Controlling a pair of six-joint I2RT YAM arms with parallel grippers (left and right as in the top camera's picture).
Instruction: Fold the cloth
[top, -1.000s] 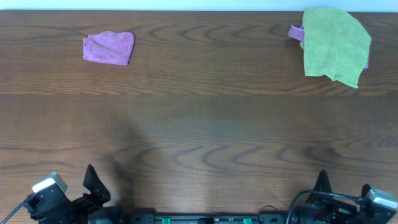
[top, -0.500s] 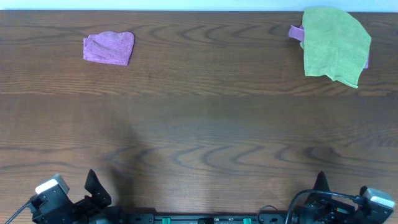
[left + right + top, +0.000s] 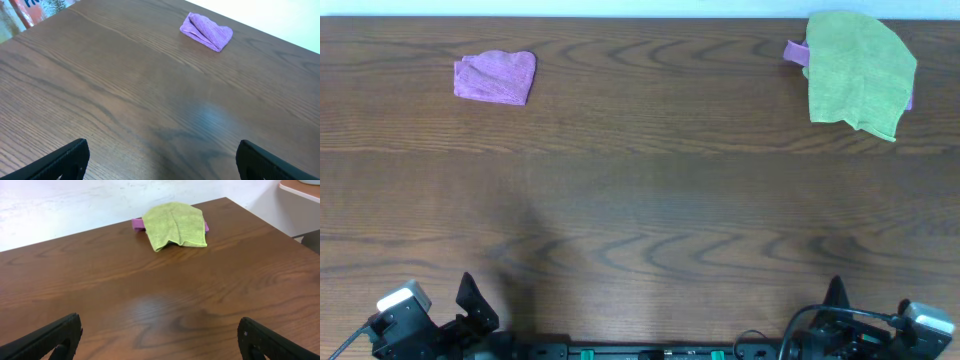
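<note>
Two grippers low at the near edge of the dark wooden table [image 3: 640, 200], one toward each near corner. Left gripper [image 3: 162, 167]: jaws spread wide, nothing between them but bare wood grain, black fingers [image 3: 65, 159] showing only at the bottom corners of the left wrist view. Right gripper [image 3: 159, 345]: spread just as wide and holding nothing, its fingers [image 3: 265, 342] framing bare tabletop in the same way.

Near the far left corner, a little in from the left edge and just short of the far edge: the purple cloth [image 3: 495, 77]. Doubled over on itself into a small rumpled pad rather than lying out square, with one soft ridge running across the top in the left wrist view. Touching nothing but the wood, and well apart from both grippers.

Near the far right corner: a larger lime-green cloth [image 3: 858, 72], draped loosely, creased down the middle, its near edge sagging to a point. Under it, a second purple piece [image 3: 796, 52], peeking out on the side toward the left edge and again as a thin sliver on the opposite side. Mostly covered, so shape and extent impossible to tell. Between the two cloth heaps, only a long stretch of wood along the far edge.
</note>
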